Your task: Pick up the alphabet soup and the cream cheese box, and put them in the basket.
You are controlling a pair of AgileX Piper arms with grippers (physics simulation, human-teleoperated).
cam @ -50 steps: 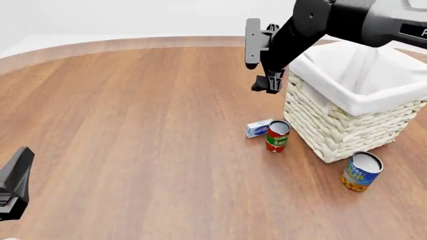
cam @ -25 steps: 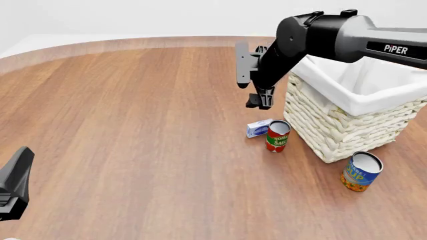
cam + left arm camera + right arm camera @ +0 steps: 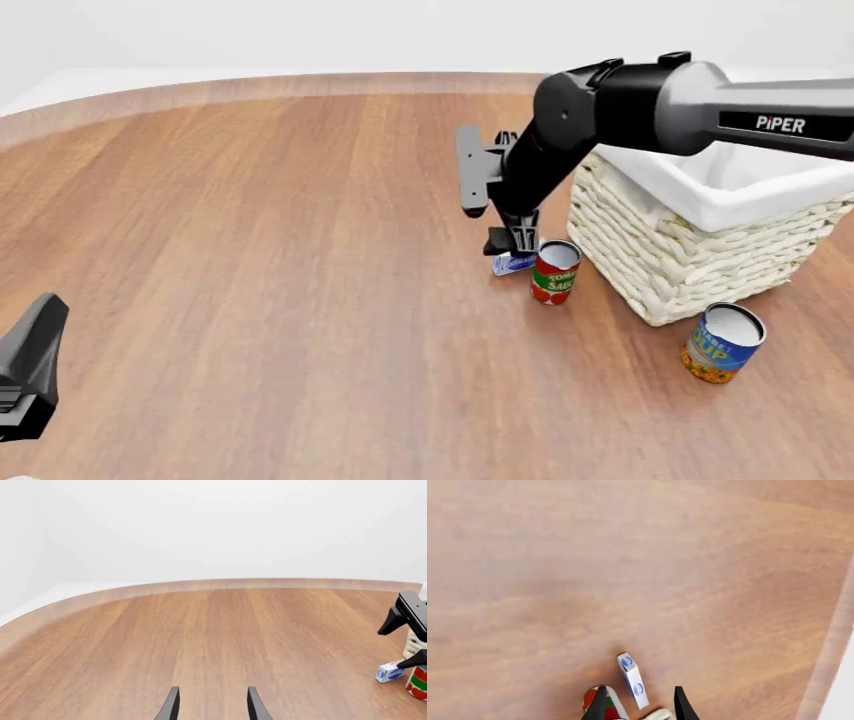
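Note:
The cream cheese box (image 3: 515, 262) lies flat on the table beside a red and green can (image 3: 555, 272), just left of the basket (image 3: 667, 262). My right gripper (image 3: 513, 241) hangs open directly above the box, pointing down. In the right wrist view the box (image 3: 632, 680) lies just ahead of the gap between the spread fingers (image 3: 681, 705). The alphabet soup (image 3: 723, 344) stands upright at the basket's near corner. My left gripper (image 3: 212, 706) is open and empty at the near left, far from everything; the box (image 3: 389, 671) shows at that view's edge.
The red and green can (image 3: 590, 699) almost touches the box on its basket side. The basket's woven wall stands right behind the right arm (image 3: 627, 100). Bare wooden table (image 3: 267, 250) stretches over the whole left half.
My right arm has come down and toward the near side, from beside the basket's rim to just over the cream cheese box. The left arm, cans and box have not moved.

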